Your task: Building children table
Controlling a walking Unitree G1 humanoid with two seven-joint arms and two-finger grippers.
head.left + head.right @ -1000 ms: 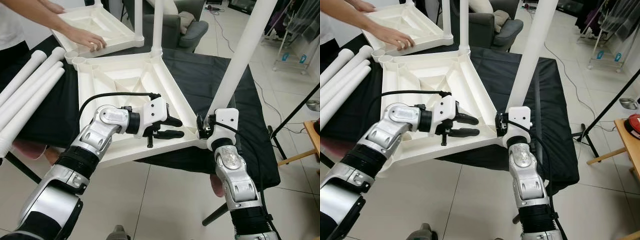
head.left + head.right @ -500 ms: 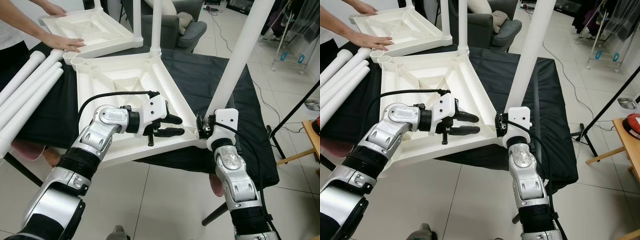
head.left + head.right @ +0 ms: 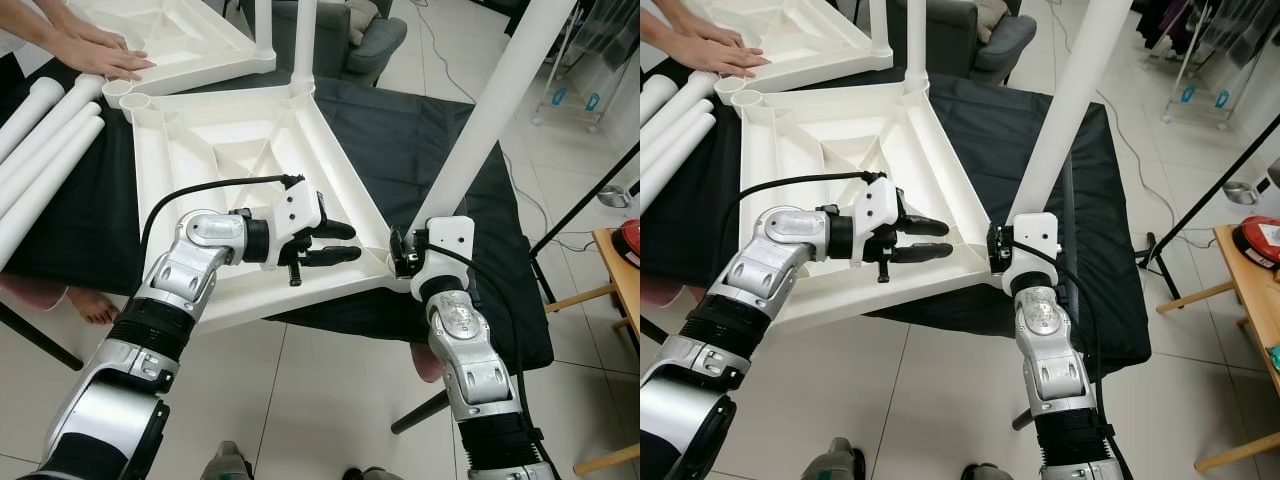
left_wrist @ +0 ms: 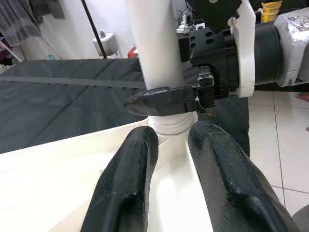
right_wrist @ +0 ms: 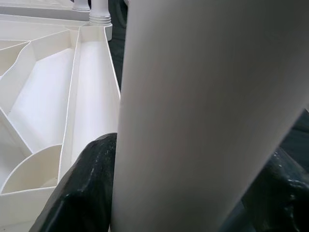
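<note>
Right gripper (image 3: 400,262) clasping white leg (image 3: 487,113), upright

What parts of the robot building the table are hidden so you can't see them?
- Top of the table leg: cut off by the eye views' upper edge.
- One right gripper finger: hidden behind the gripper's own body in the eye views.
- The leg's seat in its corner socket: screened by the right gripper in the eye views.
- The person's hands: arms cut off by the frame edge.
</note>
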